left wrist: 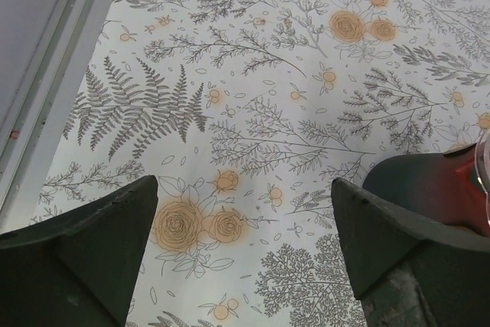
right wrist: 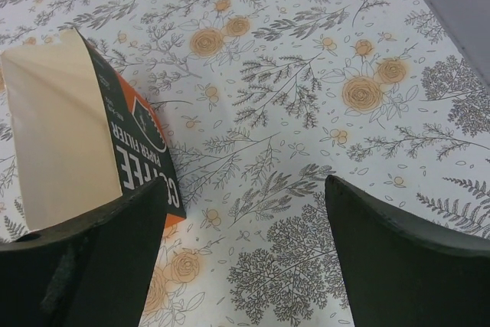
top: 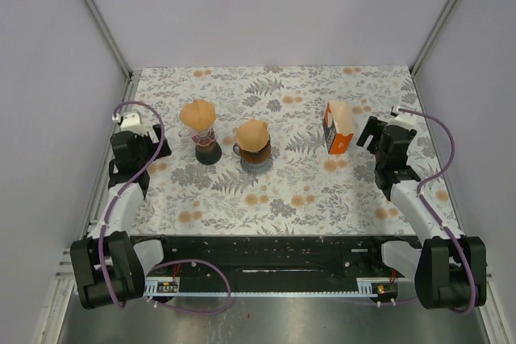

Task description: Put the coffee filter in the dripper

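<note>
Filters (right wrist: pixel 57 135) of cream paper stand packed in the open coffee filter box (right wrist: pixel 142 166), just beside the right claw (right wrist: pixel 245 243); the left claw (left wrist: pixel 241 250) sits near the red dripper (top: pixel 206 149). Both claws gape, empty. The paper is likely light, floppy and easily creased, so pinch one top edge gently.

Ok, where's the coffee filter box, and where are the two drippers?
coffee filter box (top: pixel 339 115): top external view, on its pale top face.
left dripper (top: pixel 207 147): top external view, on its dark lower body.
right dripper (top: pixel 256 157): top external view, on its brown lower body.
</note>
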